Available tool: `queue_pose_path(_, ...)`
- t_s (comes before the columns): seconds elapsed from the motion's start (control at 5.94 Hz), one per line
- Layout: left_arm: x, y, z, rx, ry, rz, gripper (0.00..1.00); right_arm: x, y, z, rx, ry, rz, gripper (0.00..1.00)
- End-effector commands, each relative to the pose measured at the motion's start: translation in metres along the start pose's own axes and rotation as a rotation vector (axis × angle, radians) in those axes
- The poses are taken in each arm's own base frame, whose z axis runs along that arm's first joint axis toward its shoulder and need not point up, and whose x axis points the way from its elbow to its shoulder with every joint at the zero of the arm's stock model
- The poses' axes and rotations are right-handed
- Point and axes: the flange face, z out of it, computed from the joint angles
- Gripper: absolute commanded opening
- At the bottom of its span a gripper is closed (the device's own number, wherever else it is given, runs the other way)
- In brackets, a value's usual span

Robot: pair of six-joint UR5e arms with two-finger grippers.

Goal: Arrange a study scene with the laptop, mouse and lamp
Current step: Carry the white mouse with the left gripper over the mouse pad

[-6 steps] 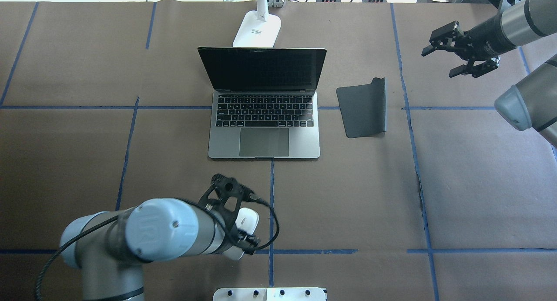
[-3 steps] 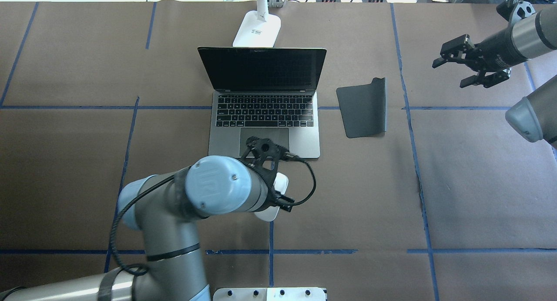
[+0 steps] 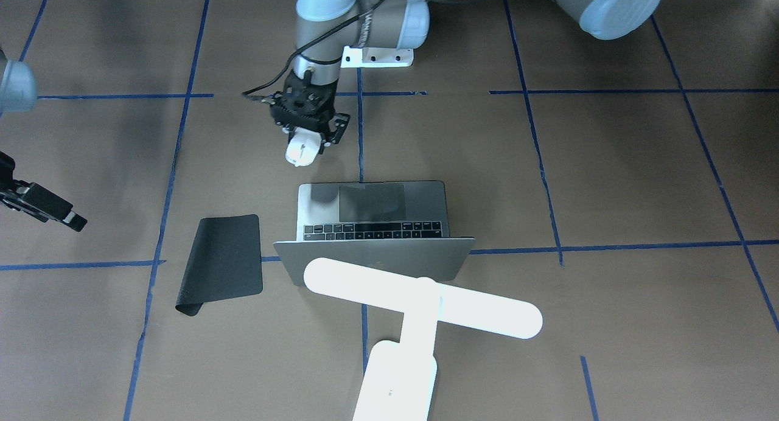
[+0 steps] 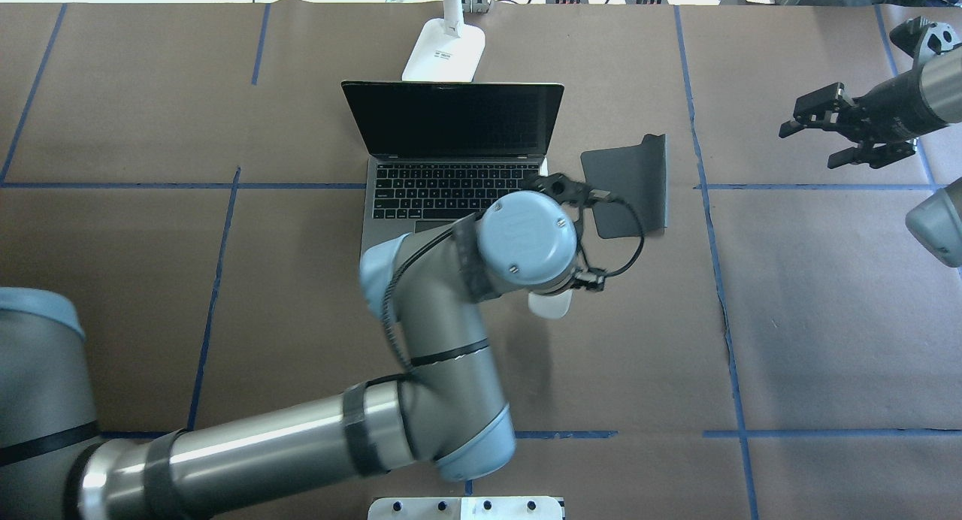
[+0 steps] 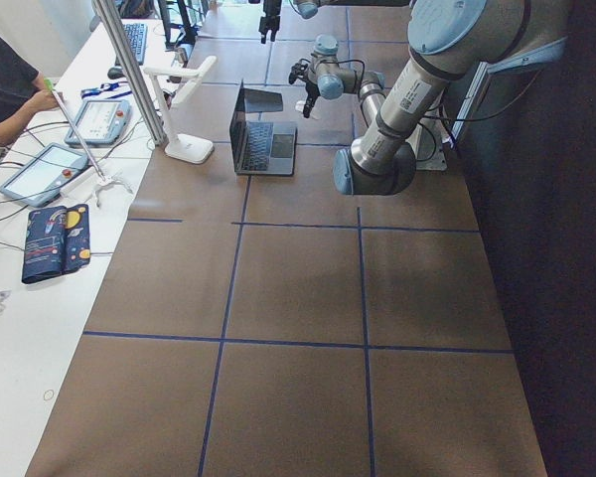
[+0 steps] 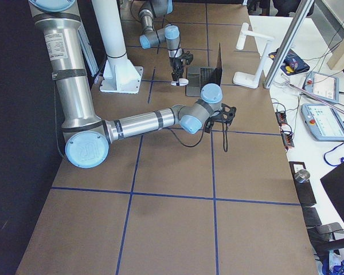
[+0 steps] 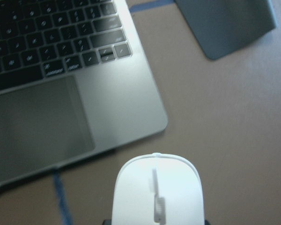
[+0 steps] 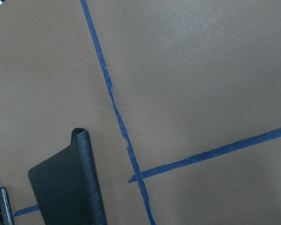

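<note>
While our left gripper [image 3: 307, 142] clamps the mouse [image 7: 157, 192] off the laptop's [image 4: 421, 197] near right corner, the mouse pad [image 4: 627, 189] lies at one o'clock overhead, lengthwise away from us. Our right gripper [image 4: 827, 133] hangs empty, jaws apart, farther off.

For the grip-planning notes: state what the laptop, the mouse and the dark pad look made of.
The laptop looks like grey metal, matte with a soft sheen on the palm rest. The mouse is probably glossy white plastic: smooth, bright top. The pad seems thin rubber or fabric, matte dark grey; one edge curls up, so it is flexible.
</note>
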Motion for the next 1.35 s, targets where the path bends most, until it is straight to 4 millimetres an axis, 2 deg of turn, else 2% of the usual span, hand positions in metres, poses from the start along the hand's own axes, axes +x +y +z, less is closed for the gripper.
queue_pose_path(0.0, 0.036, -0.059, 0.023, 0.051, 0.025, -0.047, 0.0, 0.019, 0.001, -0.002, 0.003, 0.016, -0.004, 1.0)
queue_pose_path(0.17, 0.053, -0.088, 0.039, 0.073, 0.036, -0.094, 0.0, 0.024, 0.003, -0.001, 0.001, 0.022, 0.001, 1.0)
queue_pose_path(0.34, 0.056, -0.101, 0.053, 0.084, 0.032, -0.101, 0.0, 0.026, 0.003, -0.001, 0.001, 0.023, -0.001, 1.0)
queue_pose_path(0.84, 0.059, -0.119, 0.08, 0.188, 0.034, -0.154, 0.08, 0.038, 0.006, 0.003, -0.003, 0.039, 0.011, 1.0)
queue_pose_path(1.18, 0.058, -0.118, 0.088, 0.214, 0.026, -0.156, 0.15, 0.051, 0.011, 0.002, -0.008, 0.035, 0.007, 1.0)
